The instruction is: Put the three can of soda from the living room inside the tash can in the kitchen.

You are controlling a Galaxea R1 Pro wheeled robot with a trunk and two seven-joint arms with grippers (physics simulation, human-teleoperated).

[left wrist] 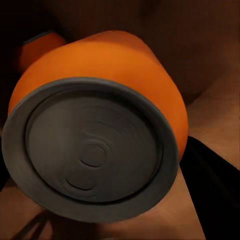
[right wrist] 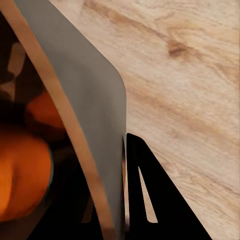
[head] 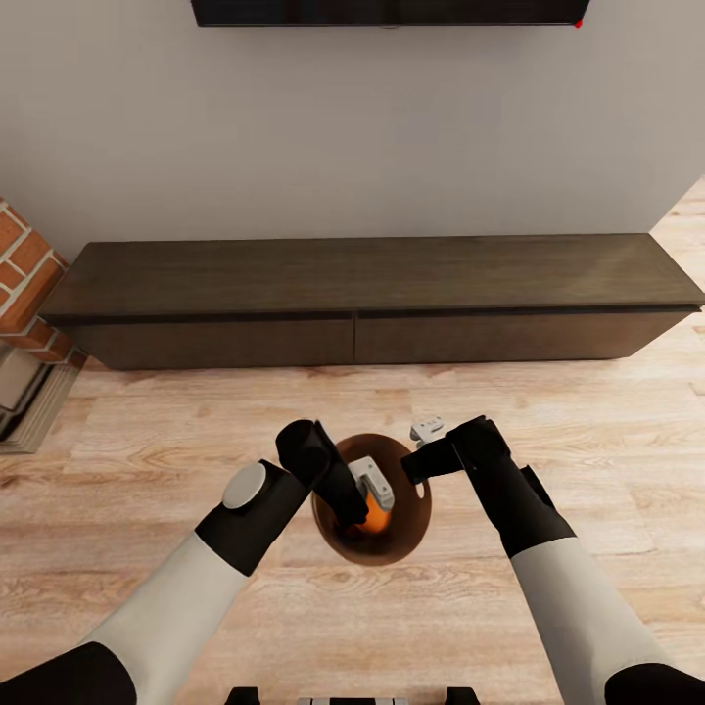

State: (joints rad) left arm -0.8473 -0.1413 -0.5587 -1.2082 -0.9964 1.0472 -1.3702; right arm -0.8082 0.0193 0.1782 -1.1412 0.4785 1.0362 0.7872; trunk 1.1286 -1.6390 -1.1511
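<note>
Looking down from the head camera, you have both arms over the trash can [head: 416,529], which sits on the light wood floor [head: 147,460] low in the centre of the frame, its copper-brown inside facing up.

Your left gripper [head: 370,490] reaches down into the bin's mouth, and an orange glow shows just beneath its grey housing. In the left wrist view, an orange soda can [left wrist: 100,145] sits very close to the lens, its grey metal top turned toward the camera, with the brown inner wall of the bin behind it. A second orange can [left wrist: 37,47] shows partly behind it, in the upper left of that frame. Whether the left jaws are clenched on the near can or released, you cannot tell from these pictures, since the fingers are hidden.

Your right gripper [head: 427,431] is at the bin's far right rim in the head view. In the right wrist view, one dark finger [right wrist: 150,200] lies outside the grey wall with the floor behind it, and the wall itself runs between the fingers, so the right jaws appear to be grasping the bin's rim. Orange cans show inside the bin at that frame's left.

Beyond the bin, a long dark wooden cabinet [head: 372,294] stands along the white wall, and brickwork [head: 24,284] shows at the left edge.
</note>
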